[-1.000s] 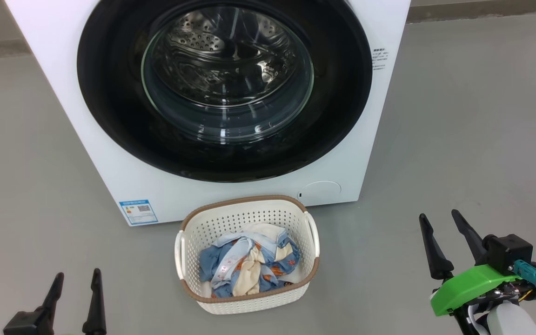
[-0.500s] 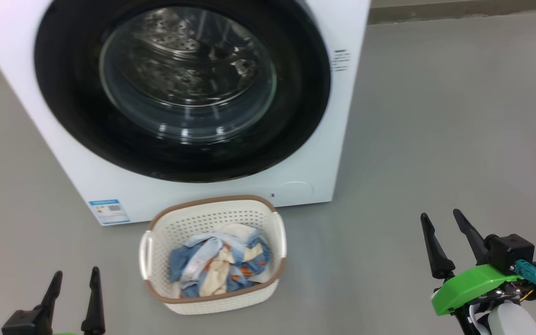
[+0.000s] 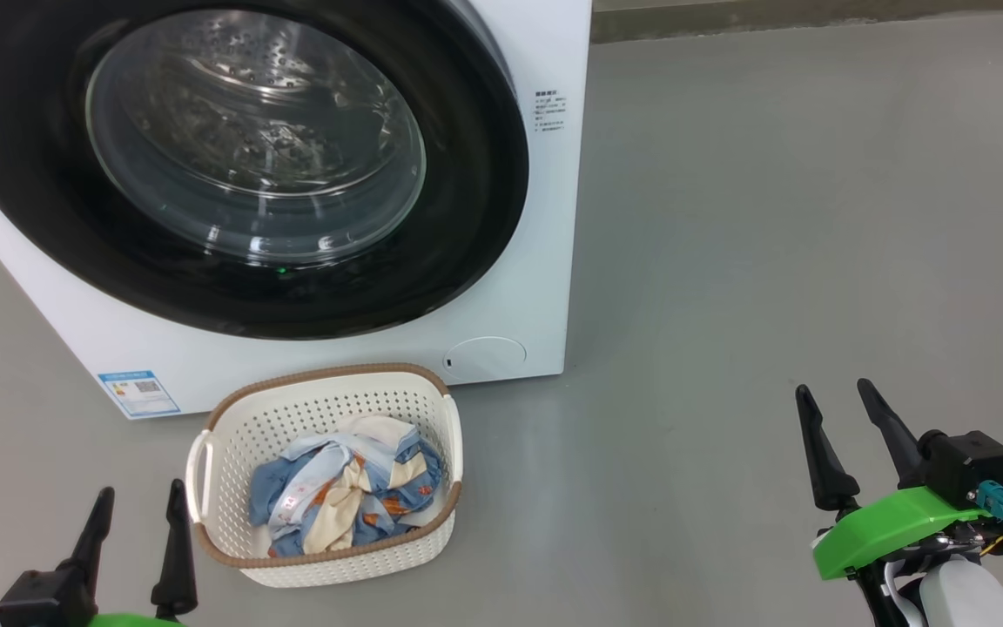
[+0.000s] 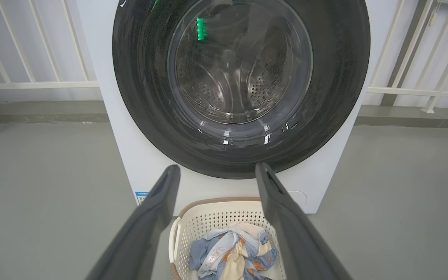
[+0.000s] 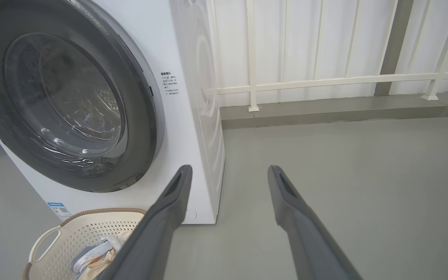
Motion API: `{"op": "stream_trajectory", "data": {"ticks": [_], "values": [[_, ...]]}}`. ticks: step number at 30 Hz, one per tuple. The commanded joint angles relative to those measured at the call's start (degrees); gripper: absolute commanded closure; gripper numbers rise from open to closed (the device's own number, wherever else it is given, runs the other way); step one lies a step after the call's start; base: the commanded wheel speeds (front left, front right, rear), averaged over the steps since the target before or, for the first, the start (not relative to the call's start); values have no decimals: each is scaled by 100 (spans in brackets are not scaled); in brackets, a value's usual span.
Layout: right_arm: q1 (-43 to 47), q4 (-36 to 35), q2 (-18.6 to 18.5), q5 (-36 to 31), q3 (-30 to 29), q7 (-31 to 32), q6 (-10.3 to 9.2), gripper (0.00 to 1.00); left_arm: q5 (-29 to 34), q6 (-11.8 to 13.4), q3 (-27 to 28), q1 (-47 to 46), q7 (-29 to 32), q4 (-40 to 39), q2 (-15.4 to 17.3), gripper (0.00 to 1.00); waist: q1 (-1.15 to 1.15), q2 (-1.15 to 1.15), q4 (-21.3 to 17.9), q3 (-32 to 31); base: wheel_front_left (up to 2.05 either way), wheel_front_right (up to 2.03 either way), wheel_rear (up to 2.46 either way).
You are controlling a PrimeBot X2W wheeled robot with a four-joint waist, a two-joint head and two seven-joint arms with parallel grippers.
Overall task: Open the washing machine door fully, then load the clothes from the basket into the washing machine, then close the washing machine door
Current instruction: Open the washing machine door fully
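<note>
You see the washing machine door [image 3: 467, 218] closed against the front of the washing machine [image 3: 554, 279]. The basket [image 3: 327, 376] sits on the floor [image 3: 771, 218] just in front of the machine, below the door, with the clothes [image 3: 345, 496] heaped inside. Your left gripper [image 3: 141, 489] hovers near the basket's left side, fingers apart and empty. Your right gripper [image 3: 833, 387] hangs well off to the right, fingers also spread, holding nothing.

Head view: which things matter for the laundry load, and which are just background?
Job:
washing machine
door, shut
basket
clothes, in the basket
left claw and right claw, both open and empty

Just there:
energy label
service flap
text sticker
grey floor
</note>
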Motion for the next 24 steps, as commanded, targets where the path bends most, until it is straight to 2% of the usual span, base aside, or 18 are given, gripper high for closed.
{"op": "stream_trajectory", "data": {"ticks": [1,20,24], "values": [[-153,-167,9,51,137,-70,9,0,-29,-17,169,-151,-70,-167,138,0,0,0,3,1,17,17,-35],[-562,-111,-43,286,106,-70,9,0,81,-17,130,-4,-70,-549,1,0,0,0,79,198,1,1,-1],[-755,-120,-35,523,57,-70,9,0,92,-17,76,15,-70,-596,-39,0,0,0,121,275,0,0,0]]}}
